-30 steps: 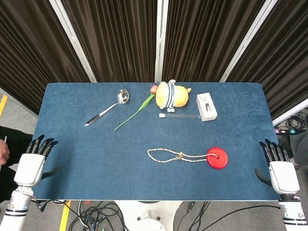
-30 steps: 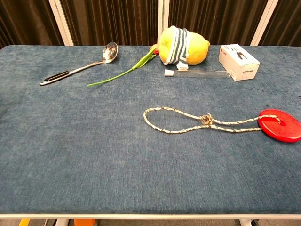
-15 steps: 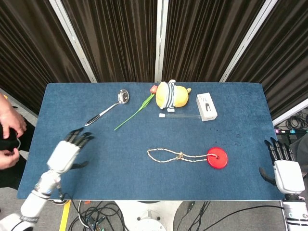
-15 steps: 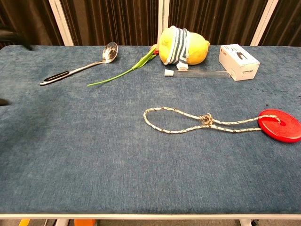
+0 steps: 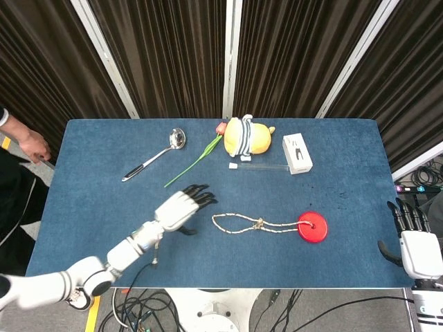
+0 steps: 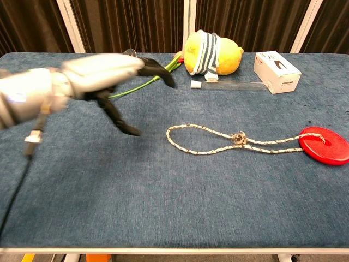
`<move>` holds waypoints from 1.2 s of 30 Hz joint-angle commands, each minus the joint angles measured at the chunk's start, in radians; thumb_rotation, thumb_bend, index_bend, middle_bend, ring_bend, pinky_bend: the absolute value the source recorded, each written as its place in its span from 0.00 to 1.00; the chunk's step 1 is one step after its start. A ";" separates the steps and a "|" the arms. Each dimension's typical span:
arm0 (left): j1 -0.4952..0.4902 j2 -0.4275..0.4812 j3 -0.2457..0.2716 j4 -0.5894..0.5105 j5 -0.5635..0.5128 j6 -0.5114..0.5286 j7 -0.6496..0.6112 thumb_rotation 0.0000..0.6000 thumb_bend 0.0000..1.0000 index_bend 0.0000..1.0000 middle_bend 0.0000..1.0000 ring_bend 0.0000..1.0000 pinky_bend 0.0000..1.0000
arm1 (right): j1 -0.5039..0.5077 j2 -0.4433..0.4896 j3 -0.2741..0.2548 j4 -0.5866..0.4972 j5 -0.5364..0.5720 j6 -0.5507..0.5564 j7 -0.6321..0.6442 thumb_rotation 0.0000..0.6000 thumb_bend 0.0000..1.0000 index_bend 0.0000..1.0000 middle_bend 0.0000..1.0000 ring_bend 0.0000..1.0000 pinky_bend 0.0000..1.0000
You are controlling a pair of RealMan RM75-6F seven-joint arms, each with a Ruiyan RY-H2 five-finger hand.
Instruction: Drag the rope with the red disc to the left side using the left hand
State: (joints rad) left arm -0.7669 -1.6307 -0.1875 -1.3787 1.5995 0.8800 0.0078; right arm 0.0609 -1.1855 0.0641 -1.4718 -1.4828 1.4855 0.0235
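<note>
A braided rope [image 5: 249,224] [image 6: 218,140] lies across the middle of the blue table, its loop end to the left and its other end tied to a flat red disc [image 5: 313,227] [image 6: 325,145] on the right. My left hand [image 5: 183,208] [image 6: 112,73] is open just left of the loop, fingers spread and pointing toward it, not touching it. My right hand [image 5: 417,247] hangs open off the table's right front corner, seen only in the head view.
Along the far side lie a metal ladle [image 5: 155,161], a green-stemmed flower [image 5: 196,160], a yellow striped plush toy [image 5: 246,136], a clear tube [image 5: 259,166] and a white box [image 5: 297,153]. A person's hand [image 5: 31,143] shows at the left edge.
My left arm has swept from the table's front left corner in to the middle, still moving beside the rope's loop. The rope and disc have not moved. The right hand barely moved.
</note>
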 commanded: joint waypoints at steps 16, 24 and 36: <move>-0.250 -0.157 -0.049 0.212 -0.178 -0.275 -0.078 1.00 0.09 0.19 0.25 0.05 0.16 | -0.006 -0.005 0.007 0.045 0.015 -0.005 0.056 1.00 0.20 0.00 0.00 0.00 0.00; -0.284 -0.153 -0.039 0.207 -0.243 -0.328 -0.062 1.00 0.16 0.19 0.36 0.05 0.16 | -0.008 -0.011 0.009 0.069 0.021 -0.009 0.080 1.00 0.20 0.00 0.00 0.00 0.00; -0.294 -0.131 -0.018 0.174 -0.299 -0.324 -0.023 1.00 0.24 0.21 0.55 0.17 0.21 | -0.007 -0.019 0.010 0.084 0.026 -0.019 0.088 1.00 0.21 0.00 0.00 0.00 0.00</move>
State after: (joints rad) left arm -1.0590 -1.7637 -0.2089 -1.2028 1.3043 0.5593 -0.0190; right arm 0.0537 -1.2046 0.0741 -1.3874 -1.4564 1.4666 0.1116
